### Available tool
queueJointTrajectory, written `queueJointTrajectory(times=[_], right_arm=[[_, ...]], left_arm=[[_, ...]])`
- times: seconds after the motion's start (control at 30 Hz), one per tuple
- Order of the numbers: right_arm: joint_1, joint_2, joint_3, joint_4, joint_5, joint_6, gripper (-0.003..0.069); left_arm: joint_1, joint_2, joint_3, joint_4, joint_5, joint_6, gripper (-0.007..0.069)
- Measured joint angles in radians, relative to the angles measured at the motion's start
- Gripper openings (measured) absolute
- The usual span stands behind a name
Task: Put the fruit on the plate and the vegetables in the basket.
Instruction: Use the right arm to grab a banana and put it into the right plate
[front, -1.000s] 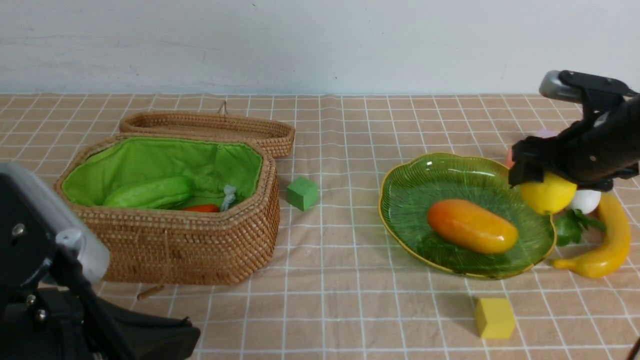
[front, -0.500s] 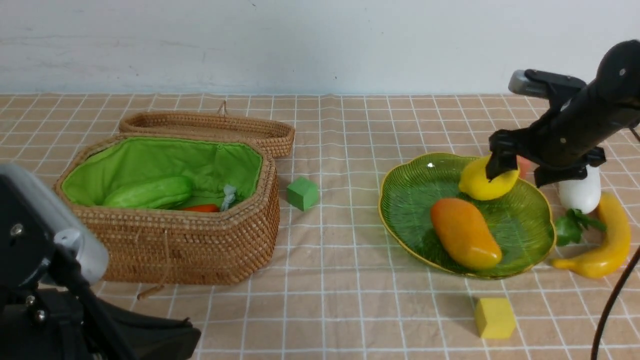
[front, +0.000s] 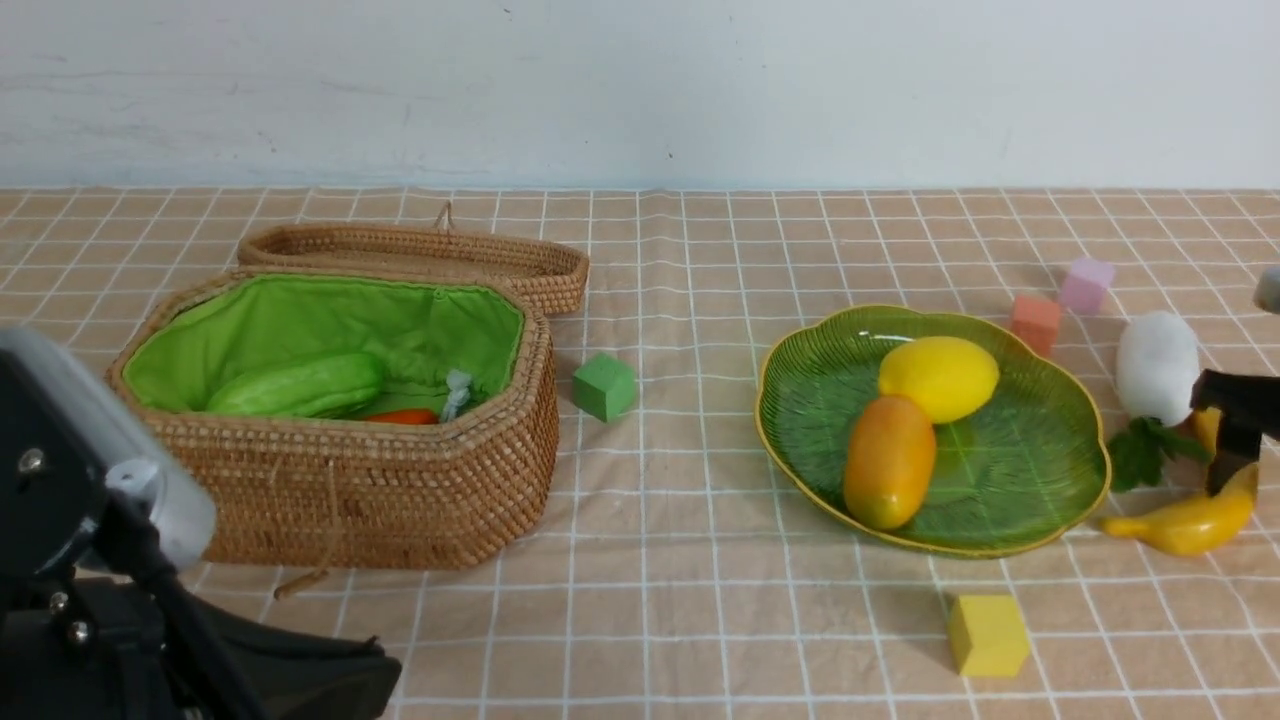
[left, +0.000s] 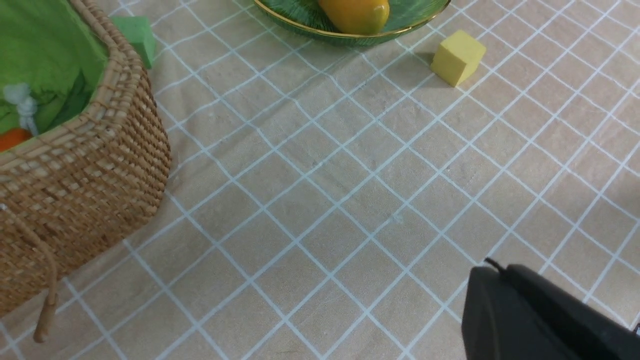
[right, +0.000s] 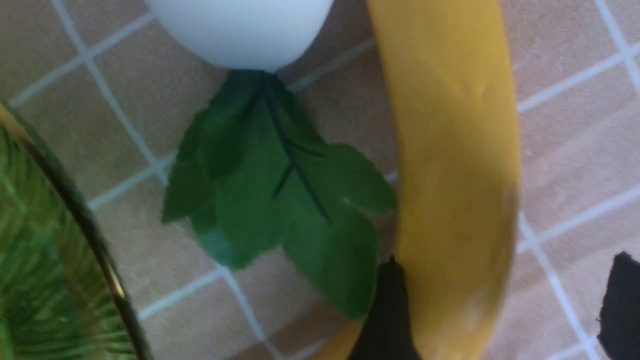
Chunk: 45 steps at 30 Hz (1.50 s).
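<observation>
Basket of woven brown rattan with a bright green cloth lining stands open at the left, its matching woven lid lying just behind it. Inside I can see the light green ridged gourd and a sliver of the red-orange pepper; no eggplant shows from here. My left gripper hangs near me beside the basket, with only a dark edge in its own camera, and that claw is clenched shut. A small green foam cube sits just right of the basket. Further right, the shallow ribbed green glass plate with a golden rim carries the oval orange-yellow mango and the round yellow lemon, touching each other. The curved yellow banana lies on the cloth just right of the plate, beside the white radish with green leaves. My right gripper is spread wide, astride the banana's near half, one finger against the radish leaves. To do this pickup well, I judge I should keep that finger clear of the leaves, settle low, close across the banana's width, then lift it over the rim.
</observation>
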Motion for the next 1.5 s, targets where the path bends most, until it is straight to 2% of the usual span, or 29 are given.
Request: queueJointTrajectory(times=[0.3,0.4,0.47,0.5,0.7,0.83,0.93,1.03,1.27,1.33,1.37,1.5], right_arm=[[-0.003,0.066,0.005,0.025,-0.057,-0.038,0.0517],[-0.005,0.066,0.004,0.015,-0.052,-0.042,0.0447],[-0.005,0.063,0.004,-0.012,-0.012,-0.042,0.0341],[-0.005,0.059,0.004,-0.026,0.008,-0.041,0.0318],[-0.004,-0.053,0.008,-0.064,0.143,-0.019,0.0326],[0.038,-0.209,0.008,-0.023,0.194,0.02,0.0326],[0.101,-0.244,0.007,0.035,0.138,-0.006,0.0326],[0.208,-0.187,0.004,0.102,0.026,-0.035,0.0326],[0.261,-0.034,-0.039,0.112,-0.063,-0.039,0.0326],[0.267,-0.009,-0.05,0.111,-0.063,-0.04,0.0347],[0.271,-0.005,-0.055,0.098,-0.062,-0.04,0.0385],[0.271,-0.011,-0.084,0.04,-0.04,-0.041,0.0596]], left_arm=[[0.0,0.0,0.0,0.0,0.004,0.0,-0.0013],[0.0,0.0,0.0,0.0,0.005,0.0,-0.0013],[0.0,0.0,0.0,0.0,0.011,0.0,-0.0013],[0.0,0.0,0.0,0.0,0.015,0.0,-0.0013],[0.0,0.0,0.0,0.0,0.021,0.017,-0.0013],[0.0,0.0,0.0,0.0,0.021,0.039,-0.0013],[0.0,0.0,0.0,0.0,0.02,0.043,-0.0013],[0.0,0.0,0.0,0.0,0.02,0.045,-0.0013],[0.0,0.0,0.0,0.0,0.02,0.046,-0.0013],[0.0,0.0,0.0,0.0,0.02,0.046,-0.0013],[0.0,0.0,0.0,0.0,0.02,0.046,-0.0013],[0.0,0.0,0.0,0.0,0.02,0.046,-0.0011]])
